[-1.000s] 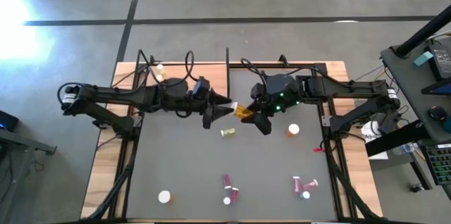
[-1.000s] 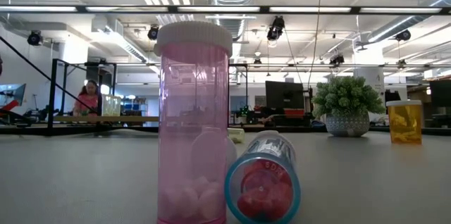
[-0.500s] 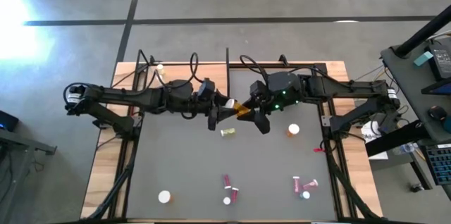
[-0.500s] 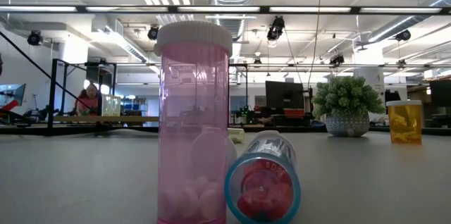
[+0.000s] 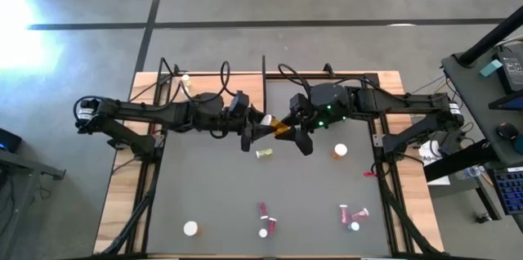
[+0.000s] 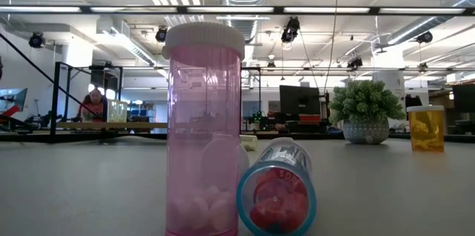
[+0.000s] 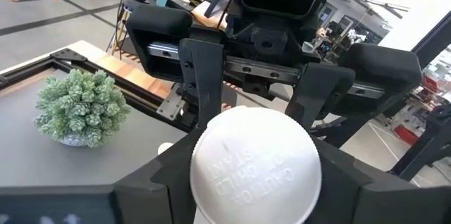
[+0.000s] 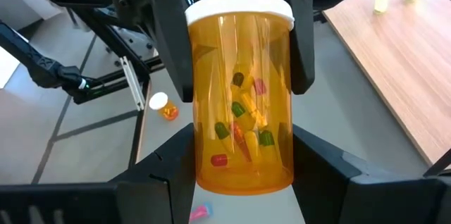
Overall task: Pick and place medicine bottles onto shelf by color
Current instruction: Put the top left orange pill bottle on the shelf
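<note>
Both grippers meet above the mat's centre on one orange bottle [image 8: 242, 90]. The right gripper [image 8: 243, 160] has its fingers clamped on the bottle's lower body; coloured capsules [image 8: 243, 122] show inside. The left gripper [image 7: 255, 182] has its fingers closed against the white cap [image 7: 255, 164], one on each side. The bottle lies between both finger pairs, clear of the mat.

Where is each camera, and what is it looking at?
High view: above, looking straight down; both arms meet at the orange bottle.
Low view: table height, facing the pink bottle; no pincers clear.
Left wrist view: behind the left pincer, facing the cap.
Right wrist view: behind the right pincer, facing the bottle's body.
Shared: the same orange bottle, both pincers holding it.
</note>
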`<state>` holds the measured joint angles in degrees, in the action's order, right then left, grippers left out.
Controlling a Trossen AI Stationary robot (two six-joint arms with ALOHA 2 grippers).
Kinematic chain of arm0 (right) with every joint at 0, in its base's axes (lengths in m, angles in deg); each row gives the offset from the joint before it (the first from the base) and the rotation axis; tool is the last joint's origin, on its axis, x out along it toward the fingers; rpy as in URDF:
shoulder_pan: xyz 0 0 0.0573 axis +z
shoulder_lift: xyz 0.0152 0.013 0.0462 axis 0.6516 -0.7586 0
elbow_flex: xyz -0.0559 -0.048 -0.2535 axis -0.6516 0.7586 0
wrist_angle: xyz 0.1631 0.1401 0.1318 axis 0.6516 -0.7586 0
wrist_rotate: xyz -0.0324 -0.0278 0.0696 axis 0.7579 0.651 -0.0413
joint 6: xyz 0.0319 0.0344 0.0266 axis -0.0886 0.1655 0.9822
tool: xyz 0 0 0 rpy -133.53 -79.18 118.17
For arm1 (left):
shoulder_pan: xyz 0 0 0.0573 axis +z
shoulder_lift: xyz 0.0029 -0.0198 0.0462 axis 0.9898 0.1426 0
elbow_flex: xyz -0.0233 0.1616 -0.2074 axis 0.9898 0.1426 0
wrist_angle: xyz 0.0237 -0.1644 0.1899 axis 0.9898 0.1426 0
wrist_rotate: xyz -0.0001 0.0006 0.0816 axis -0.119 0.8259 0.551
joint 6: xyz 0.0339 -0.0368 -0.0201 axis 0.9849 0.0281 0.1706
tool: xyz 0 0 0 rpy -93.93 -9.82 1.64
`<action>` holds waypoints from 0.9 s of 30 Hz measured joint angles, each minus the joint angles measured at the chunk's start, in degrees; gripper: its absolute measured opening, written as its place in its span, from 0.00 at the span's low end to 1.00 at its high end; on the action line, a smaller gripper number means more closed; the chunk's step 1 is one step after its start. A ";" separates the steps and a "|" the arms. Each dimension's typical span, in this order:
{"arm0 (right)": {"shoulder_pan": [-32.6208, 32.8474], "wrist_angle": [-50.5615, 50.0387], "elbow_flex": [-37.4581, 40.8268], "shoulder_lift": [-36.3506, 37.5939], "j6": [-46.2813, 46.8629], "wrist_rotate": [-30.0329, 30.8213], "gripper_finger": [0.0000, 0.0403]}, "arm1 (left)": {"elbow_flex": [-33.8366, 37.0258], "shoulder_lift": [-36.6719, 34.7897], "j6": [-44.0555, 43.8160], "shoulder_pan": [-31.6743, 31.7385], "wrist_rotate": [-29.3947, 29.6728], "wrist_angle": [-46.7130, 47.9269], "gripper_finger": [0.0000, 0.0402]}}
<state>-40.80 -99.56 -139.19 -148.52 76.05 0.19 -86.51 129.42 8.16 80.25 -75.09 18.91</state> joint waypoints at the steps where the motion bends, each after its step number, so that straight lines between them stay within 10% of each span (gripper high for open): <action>1: 0.00 -0.06 0.00 0.00 0.24 -0.04 0.44 | 0.00 0.00 -0.01 0.01 0.01 0.01 0.48; 27: -2.98 -17.70 -0.04 7.00 6.00 -0.02 0.66 | 0.00 -1.06 0.20 4.29 1.92 3.82 0.46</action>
<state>-43.78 -117.27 -139.23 -141.52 82.06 0.17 -86.51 128.36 8.36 84.54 -73.17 22.73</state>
